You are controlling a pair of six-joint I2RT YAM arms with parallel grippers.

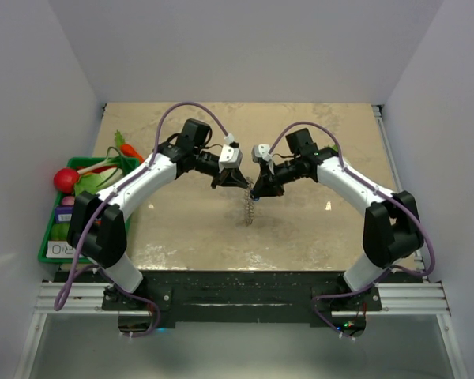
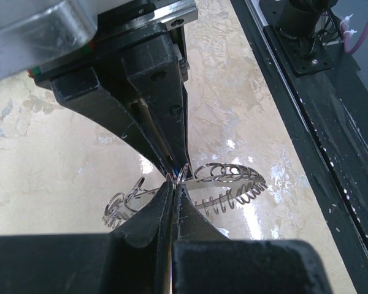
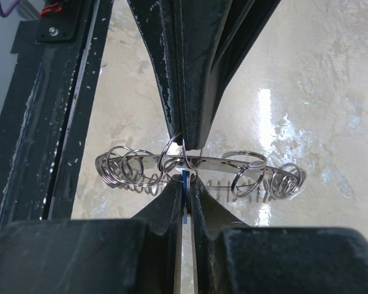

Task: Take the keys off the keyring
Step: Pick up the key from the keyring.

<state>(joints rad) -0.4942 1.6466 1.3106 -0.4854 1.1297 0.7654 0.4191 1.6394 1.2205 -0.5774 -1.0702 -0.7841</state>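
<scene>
**A:** Where is the keyring?

**B:** The grey metal keyring point(image 1: 250, 207), a flexible loop strung with small wire rings, hangs over the middle of the beige marbled table top point(image 1: 182, 229). Its lower end dangles toward the surface, but I cannot tell if it touches.

**A:** And the key?

**B:** Only a thin, bright blue edge of the key point(image 3: 184, 191) shows. The right gripper point(image 3: 184, 179) has it pinched, fingers pressed almost together, just under the loop's flat band.

**A:** The other tool?

**B:** The left gripper point(image 2: 173, 187) is clamped tight on the loop's wire. It comes in from the opposite side and meets the right one tip to tip.

**A:** What gets in the way?

**B:** Both sets of black fingers crowd one spot and hide nearly all of the key. The small rings bunch up on either side of the pinch.

**A:** Anything else around?

**B:** A green tray point(image 1: 43, 251) sits at the table's left edge, well apart. It holds a red ball point(image 1: 65, 179), a white radish point(image 1: 101, 167) with green leaves, and small items I cannot make out. Purple cables point(image 1: 186, 106) arch over each arm, and a black rail point(image 1: 237, 284) runs along the near edge.
</scene>
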